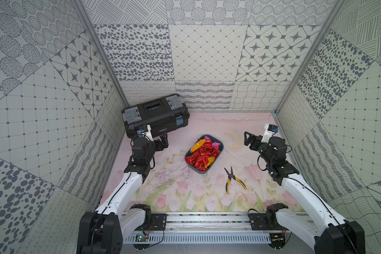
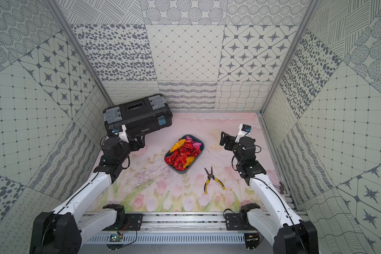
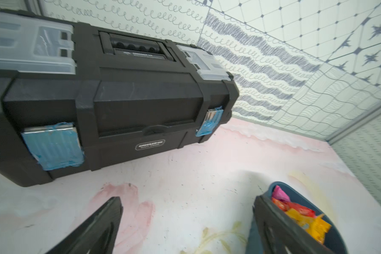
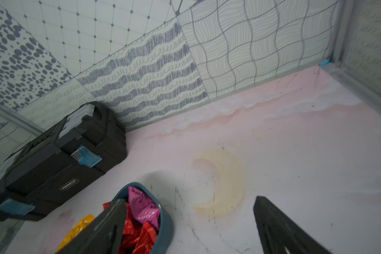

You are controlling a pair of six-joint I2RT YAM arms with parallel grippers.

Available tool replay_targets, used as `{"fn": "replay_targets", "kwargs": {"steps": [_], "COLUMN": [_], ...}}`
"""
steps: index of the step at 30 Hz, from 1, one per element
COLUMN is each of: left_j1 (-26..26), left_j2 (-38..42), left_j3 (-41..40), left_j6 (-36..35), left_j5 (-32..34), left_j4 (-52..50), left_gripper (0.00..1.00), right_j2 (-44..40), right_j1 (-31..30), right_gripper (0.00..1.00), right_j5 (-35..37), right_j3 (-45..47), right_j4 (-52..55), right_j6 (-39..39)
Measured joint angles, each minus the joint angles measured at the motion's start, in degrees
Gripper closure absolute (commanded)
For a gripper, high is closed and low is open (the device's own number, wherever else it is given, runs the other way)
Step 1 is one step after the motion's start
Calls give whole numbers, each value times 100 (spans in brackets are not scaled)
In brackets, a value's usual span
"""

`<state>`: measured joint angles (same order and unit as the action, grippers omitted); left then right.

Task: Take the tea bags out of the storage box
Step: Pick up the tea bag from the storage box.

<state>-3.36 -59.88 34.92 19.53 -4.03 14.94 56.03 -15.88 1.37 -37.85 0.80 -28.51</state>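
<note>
The storage box (image 1: pixel 220 145) is a small blue-grey tub in the middle of the floral mat, seen in both top views (image 2: pixel 201 145). It is heaped with tea bags (image 1: pixel 201 155), mostly red foil, with yellow-orange and pink ones among them (image 2: pixel 182 155). My left gripper (image 1: pixel 164 140) hovers to the left of the box, open and empty. My right gripper (image 1: pixel 248 138) hovers to its right, also open and empty. In the left wrist view the left gripper (image 3: pixel 187 199) stands wide over bare mat, the box (image 3: pixel 282 184) and tea bags (image 3: pixel 304 217) behind one finger. The right wrist view shows the right gripper (image 4: pixel 189 199) likewise, beside the box (image 4: pixel 166 222) and tea bags (image 4: pixel 145 211).
A large black toolbox (image 1: pixel 155 115) with grey lid compartments and blue latches stands at the back left, close behind my left wrist. Yellow-handled pliers (image 1: pixel 232 179) lie on the mat in front and to the right of the box. Patterned walls enclose three sides.
</note>
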Motion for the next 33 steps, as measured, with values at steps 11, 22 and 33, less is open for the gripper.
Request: {"fn": "replay_targets", "kwargs": {"steps": [11,22,33], "left_j1": [-1764,-2962,-3200], "left_j2": [404,-1537,-3206], "left_j3": [579,2645,4236], "left_j6": [264,-796,-1624], "left_j5": [-605,-533,-52], "left_j4": [-1397,-3252,-4581], "left_gripper": [5,10,13], "right_j2": [1086,1558,1556], "right_j1": [-911,-1051,-1054], "right_gripper": [16,16,16], "right_j5": [-723,-1121,-1193], "right_j3": [-264,-498,-442], "right_j4": [1207,1403,1419], "right_j6": [-1598,-2227,-2365]}}
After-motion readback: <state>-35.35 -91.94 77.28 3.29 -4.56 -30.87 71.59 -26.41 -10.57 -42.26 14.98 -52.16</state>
